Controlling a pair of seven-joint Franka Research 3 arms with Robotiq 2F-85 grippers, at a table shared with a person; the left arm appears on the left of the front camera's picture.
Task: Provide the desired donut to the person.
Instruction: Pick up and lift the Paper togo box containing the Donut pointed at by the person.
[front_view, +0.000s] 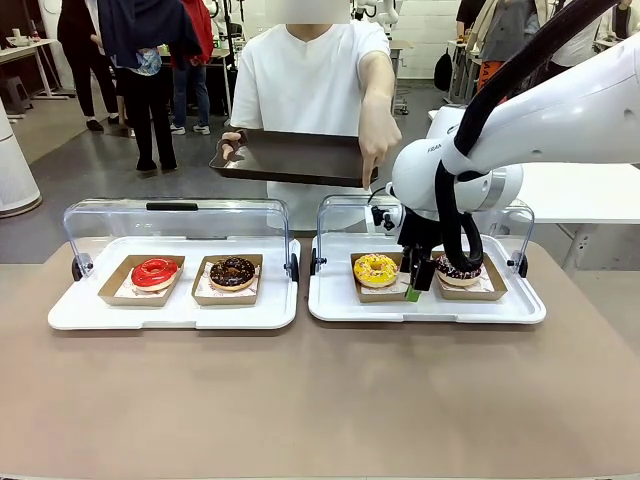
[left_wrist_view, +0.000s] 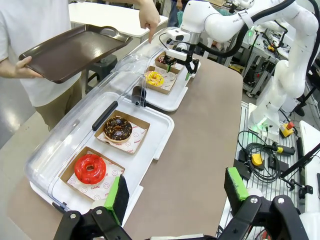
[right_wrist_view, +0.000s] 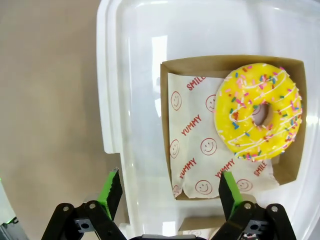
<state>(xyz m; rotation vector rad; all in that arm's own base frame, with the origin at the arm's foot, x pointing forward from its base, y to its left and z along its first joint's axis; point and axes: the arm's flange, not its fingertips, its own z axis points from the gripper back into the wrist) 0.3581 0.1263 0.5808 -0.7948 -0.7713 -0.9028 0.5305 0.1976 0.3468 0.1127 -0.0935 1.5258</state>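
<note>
Right end effector (right_wrist_view: 169, 192), spread wide, hangs just beside the yellow donut (right_wrist_view: 258, 112)

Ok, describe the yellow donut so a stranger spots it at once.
Find the white tray on the robot's right side of the table. Of its two boxed donuts, the yellow donut lies nearer the table's middle. Its neighbour, the chocolate donut, is dark brown.

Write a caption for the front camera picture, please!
Open right gripper hovers between the yellow donut and a dark sprinkled donut while the person holds a brown tray and points down.
</note>
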